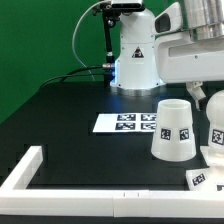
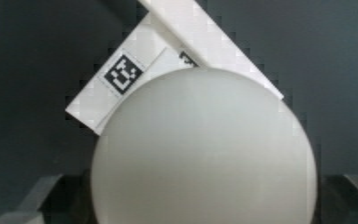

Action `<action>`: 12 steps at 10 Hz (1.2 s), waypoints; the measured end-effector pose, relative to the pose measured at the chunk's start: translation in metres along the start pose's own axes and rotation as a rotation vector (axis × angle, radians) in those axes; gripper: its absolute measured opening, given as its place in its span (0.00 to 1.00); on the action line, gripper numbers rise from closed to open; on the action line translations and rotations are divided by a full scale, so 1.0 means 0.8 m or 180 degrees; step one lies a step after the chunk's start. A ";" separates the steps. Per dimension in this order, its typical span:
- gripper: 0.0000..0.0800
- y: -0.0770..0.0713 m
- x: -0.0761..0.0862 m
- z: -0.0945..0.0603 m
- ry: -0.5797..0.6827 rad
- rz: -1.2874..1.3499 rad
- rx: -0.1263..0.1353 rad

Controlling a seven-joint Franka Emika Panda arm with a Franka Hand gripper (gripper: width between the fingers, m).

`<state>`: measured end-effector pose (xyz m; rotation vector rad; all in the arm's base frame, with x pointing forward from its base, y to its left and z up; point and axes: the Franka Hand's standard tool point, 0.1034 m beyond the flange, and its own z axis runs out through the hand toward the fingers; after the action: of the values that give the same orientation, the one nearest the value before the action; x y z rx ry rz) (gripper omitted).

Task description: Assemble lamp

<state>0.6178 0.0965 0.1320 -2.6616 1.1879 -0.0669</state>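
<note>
The hand grips the bulb, seemingly placing it on the base.

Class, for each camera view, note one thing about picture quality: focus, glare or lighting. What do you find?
Wrist view: the bulb fills most of the frame and looks soft, its edge blurred, while the tag on the base behind it stays readable. Exterior view: a bluish glow at the robot's pedestal reflects on the black table, and the shade is evenly lit.
</note>
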 end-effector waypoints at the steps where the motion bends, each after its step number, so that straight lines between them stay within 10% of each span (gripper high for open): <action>1: 0.71 0.000 0.000 0.001 -0.0043 0.0290 0.0031; 6: 0.71 0.000 0.003 0.006 -0.0323 0.2247 0.0362; 8: 0.79 0.001 0.003 0.006 -0.0319 0.2082 0.0363; 12: 0.87 0.004 -0.003 0.005 -0.0462 0.0078 0.0024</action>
<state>0.6141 0.0972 0.1277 -2.5948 1.1709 0.1236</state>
